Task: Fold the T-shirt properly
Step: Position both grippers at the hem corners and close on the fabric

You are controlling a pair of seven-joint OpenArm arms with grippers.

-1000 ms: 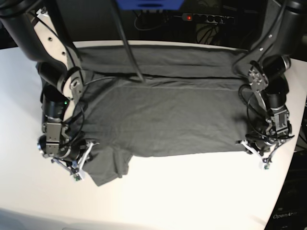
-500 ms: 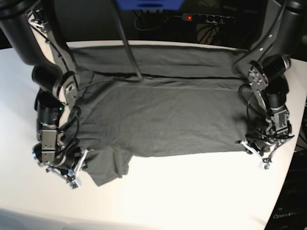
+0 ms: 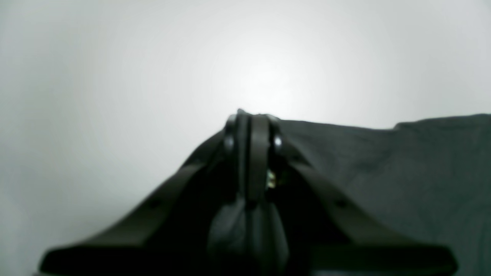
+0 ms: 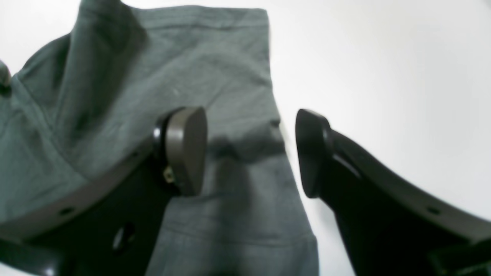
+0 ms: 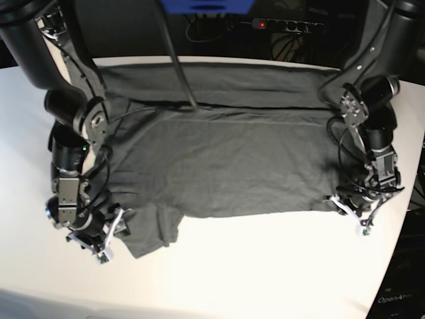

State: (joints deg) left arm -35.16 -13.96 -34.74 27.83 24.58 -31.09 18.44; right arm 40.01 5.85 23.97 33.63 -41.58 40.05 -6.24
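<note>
The dark charcoal T-shirt point(image 5: 226, 159) lies spread flat on the white table point(image 5: 265, 272), its far part folded along a crease. One sleeve point(image 5: 149, 232) sticks out at the near left. My left gripper point(image 5: 355, 216) is at the shirt's near right corner. In the left wrist view it point(image 3: 249, 122) is shut, with T-shirt point(image 3: 422, 172) fabric pinched between the fingers. My right gripper point(image 5: 109, 239) is at the sleeve. In the right wrist view it point(image 4: 247, 153) is open, with its fingers point(image 4: 184, 149) straddling the edge of the T-shirt point(image 4: 215, 69) sleeve.
A black cable or rod point(image 5: 179, 60) slants over the shirt's far left part. A power strip point(image 5: 285, 25) and loose cables lie behind the table. The table's right edge point(image 5: 405, 219) runs close to my left gripper.
My right gripper has shifted a little to the left and toward the near edge beside the sleeve. My left gripper has barely moved. The shirt lies as before.
</note>
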